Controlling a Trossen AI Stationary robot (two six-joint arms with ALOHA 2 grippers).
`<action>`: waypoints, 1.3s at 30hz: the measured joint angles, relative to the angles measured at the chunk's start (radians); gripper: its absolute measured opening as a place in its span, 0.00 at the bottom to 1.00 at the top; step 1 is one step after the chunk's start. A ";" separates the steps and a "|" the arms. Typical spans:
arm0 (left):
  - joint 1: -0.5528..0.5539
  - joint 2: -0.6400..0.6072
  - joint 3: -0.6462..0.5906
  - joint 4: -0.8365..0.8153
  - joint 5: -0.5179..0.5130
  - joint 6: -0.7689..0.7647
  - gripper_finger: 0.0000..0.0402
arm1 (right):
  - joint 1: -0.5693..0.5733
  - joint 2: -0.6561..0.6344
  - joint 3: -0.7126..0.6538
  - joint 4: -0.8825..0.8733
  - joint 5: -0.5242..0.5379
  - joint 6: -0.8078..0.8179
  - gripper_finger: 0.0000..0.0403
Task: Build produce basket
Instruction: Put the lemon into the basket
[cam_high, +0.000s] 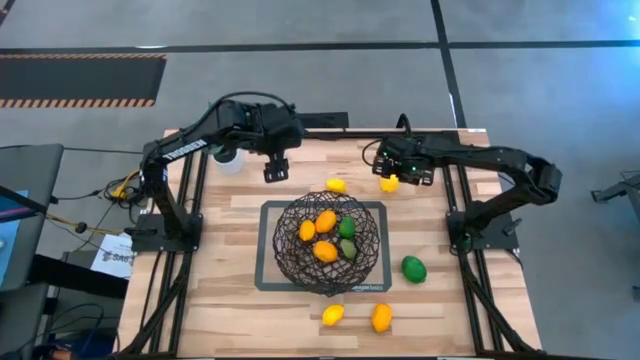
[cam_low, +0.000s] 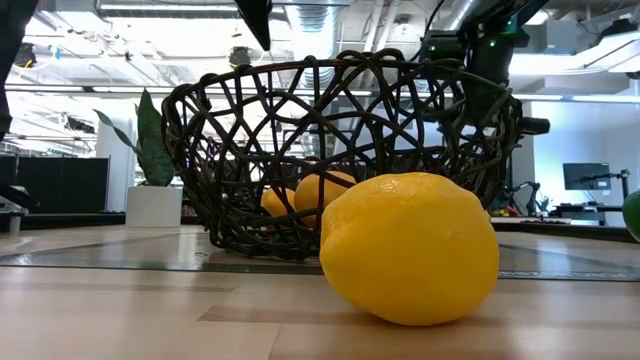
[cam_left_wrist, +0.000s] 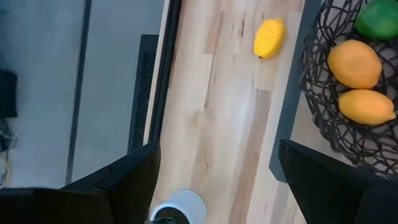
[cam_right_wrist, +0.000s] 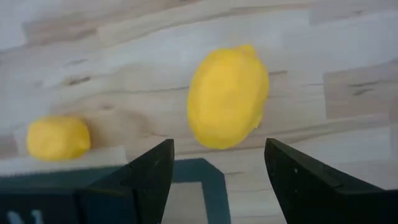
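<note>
Right wrist view: right gripper (cam_right_wrist: 217, 163) jaws spread over a lemon (cam_right_wrist: 227, 97)
Left gripper (cam_high: 276, 168): jaws spread, empty
Lemon: probably light, firm, roll-prone; grip its middle

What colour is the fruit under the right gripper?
Yellow: the lemon shows best in the right wrist view.

The high view looks straight down on the whole tabletop (cam_high: 230, 300); the low view sits at its surface, very near a yellow lemon (cam_low: 410, 247), facing the basket (cam_low: 340, 150). Each wrist view looks down closely on wood, the right one over another lemon (cam_right_wrist: 227, 96)
</note>
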 joint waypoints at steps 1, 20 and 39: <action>0.009 0.000 0.000 0.003 0.015 0.018 0.77 | 0.007 0.012 0.000 0.001 0.012 0.026 0.67; 0.180 0.000 0.000 0.015 0.214 0.171 0.77 | -0.073 0.248 -0.001 0.075 0.006 0.044 0.67; 0.221 0.001 0.000 0.045 0.302 0.197 0.77 | -0.115 0.114 0.000 0.054 -0.017 -0.128 0.67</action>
